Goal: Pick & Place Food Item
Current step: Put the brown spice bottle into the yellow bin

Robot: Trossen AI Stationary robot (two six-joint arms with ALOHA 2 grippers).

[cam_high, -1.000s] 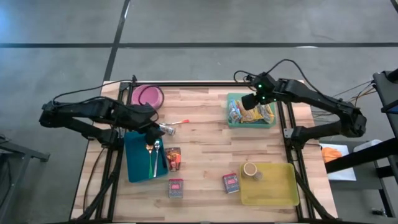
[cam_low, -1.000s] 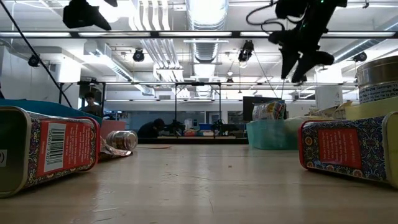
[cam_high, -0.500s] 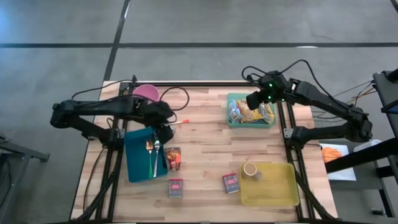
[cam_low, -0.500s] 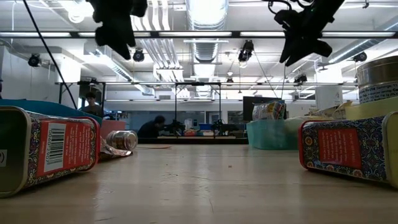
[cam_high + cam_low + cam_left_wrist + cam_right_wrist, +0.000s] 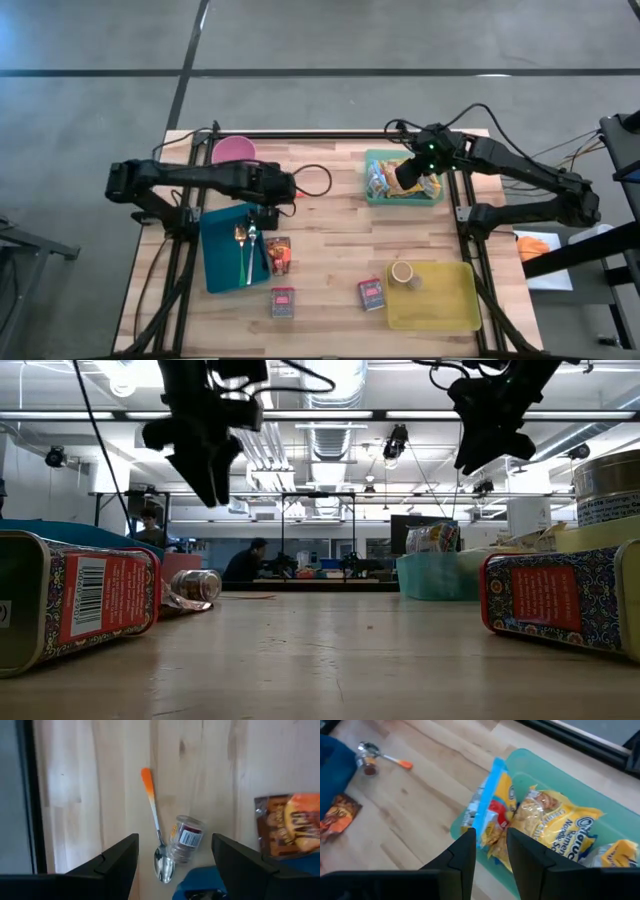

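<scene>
A green bin (image 5: pixel 370 200) at the far right holds several food packets (image 5: pixel 555 827). One of them, with a blue edge (image 5: pixel 482 815), stands against the bin's wall. My right gripper (image 5: pixel 405 180) hangs well above the bin (image 5: pixel 430 575), pointing slantwise down. Its fingers (image 5: pixel 465 852) are a narrow gap apart with nothing between them. My left gripper (image 5: pixel 175 842) points down over a small jar (image 5: pixel 186 837) that lies on its side beside an orange-handled spoon (image 5: pixel 152 805). This gripper is partly open and high above the table (image 5: pixel 210 485).
A teal tray (image 5: pixel 222 275) with cutlery lies under the left arm, with a taco packet (image 5: pixel 279 255) beside it. Two patterned tins (image 5: pixel 283 302) (image 5: pixel 371 293) lie near the front. A yellow tray (image 5: pixel 445 305) holds a round can (image 5: pixel 403 272). A pink bowl (image 5: pixel 232 150) stands far left.
My left gripper has swung from the table's left side toward the middle. It has come down and rolled about its own axis, and now hangs over the jar. My right gripper has stayed over the bin, and its fingers have drawn closer together.
</scene>
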